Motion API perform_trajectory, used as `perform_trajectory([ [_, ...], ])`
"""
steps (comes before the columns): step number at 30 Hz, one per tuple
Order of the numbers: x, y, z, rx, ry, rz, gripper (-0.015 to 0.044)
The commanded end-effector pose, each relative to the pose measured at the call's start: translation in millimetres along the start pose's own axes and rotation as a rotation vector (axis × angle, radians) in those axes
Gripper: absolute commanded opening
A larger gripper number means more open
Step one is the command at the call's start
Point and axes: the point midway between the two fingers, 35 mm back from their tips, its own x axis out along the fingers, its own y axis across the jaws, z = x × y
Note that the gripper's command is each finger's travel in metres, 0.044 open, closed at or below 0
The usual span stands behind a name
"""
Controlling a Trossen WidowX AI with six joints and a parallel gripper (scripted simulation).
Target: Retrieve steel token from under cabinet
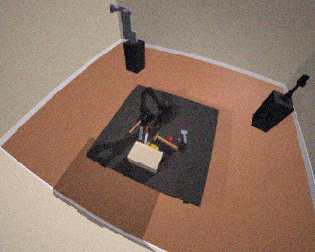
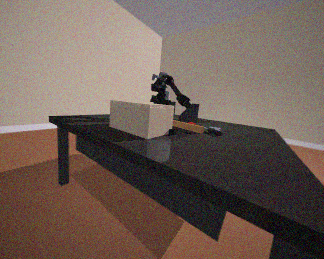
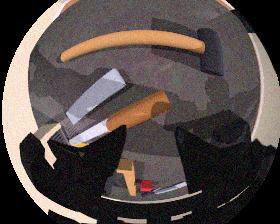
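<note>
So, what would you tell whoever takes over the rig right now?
Pincer: open, holding nothing, hanging low over the table on the arm's side of the cabinet.
Tools: a flat-bladed scraper with a wooden handle lies just under the pincer, between it and the cabinet. A hammer lies beyond the scraper in the wrist view, untouched.
Token: not visible in any view, so probably under the cabinet.
Done: approach to the scraper only.
Left: grasp a tool, sweep the token out into the marked area, set the tool down away from token and cabinet, withdraw with the pincer open.
</note>
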Motion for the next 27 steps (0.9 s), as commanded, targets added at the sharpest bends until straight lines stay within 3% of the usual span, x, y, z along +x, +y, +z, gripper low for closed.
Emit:
perform_trajectory([
  [1,0.3,-0.1,0.3,-0.039,-0.005,-0.003,0.027],
  [27,0.3,0.0,0.1,-0.243,-0.004,-0.003,0.027],
])
